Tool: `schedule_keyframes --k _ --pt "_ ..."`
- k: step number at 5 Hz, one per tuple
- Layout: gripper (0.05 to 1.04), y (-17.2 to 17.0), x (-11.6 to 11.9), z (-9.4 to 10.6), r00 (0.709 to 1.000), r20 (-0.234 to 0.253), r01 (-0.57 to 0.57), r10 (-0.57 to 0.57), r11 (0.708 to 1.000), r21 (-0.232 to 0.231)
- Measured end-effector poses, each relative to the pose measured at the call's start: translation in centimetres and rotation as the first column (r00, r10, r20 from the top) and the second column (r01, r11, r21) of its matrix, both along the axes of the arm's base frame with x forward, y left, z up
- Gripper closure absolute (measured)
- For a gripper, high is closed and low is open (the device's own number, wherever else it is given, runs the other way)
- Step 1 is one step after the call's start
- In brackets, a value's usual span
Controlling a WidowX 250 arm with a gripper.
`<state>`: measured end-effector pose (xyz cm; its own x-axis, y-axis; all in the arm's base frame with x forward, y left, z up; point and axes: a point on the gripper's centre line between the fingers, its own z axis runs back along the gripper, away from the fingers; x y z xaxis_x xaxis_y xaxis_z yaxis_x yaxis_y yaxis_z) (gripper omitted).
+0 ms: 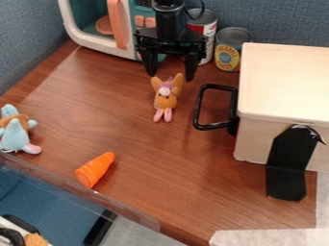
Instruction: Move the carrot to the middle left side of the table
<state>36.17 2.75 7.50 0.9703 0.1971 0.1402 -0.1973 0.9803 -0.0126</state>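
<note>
We see our black gripper (pixel 171 76) at the upper end of the brown plush toy (pixel 166 100) in the view, its jaws released and spread apart. Down and to the left of that toy, we find the orange carrot (pixel 95 169) lying on the wooden table (pixel 96 110), its narrow end angled up toward the toy. Farther left of the toy we have a blue plush (pixel 14 135), up and left a toy microwave (pixel 96 45), up and right two cans (pixel 229 50), and to its right a pale box (pixel 283 84).
</note>
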Motion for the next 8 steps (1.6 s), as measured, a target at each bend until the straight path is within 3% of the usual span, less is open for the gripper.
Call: schedule_keyframes --k 1,2,3,4,6,8 --pt "0.084 -0.1 -0.3 -1.2 1.000 -0.029 0.003 -0.003 1.000 -0.007" --pt "0.084 -0.1 -4.5 -1.7 0.998 -0.045 0.053 -0.054 0.998 -0.036" --pt "0.084 1.1 -8.1 -1.7 0.998 -0.017 0.061 -0.062 0.998 -0.028" --pt "0.084 1.9 -11.3 -2.6 0.997 -0.023 0.080 -0.080 0.997 -0.011" --pt "0.084 3.2 -14.0 -6.1 0.991 -0.085 0.107 -0.103 0.993 0.044" --pt "0.118 4.6 -14.9 -7.7 0.989 -0.132 0.079 -0.069 0.994 0.077"
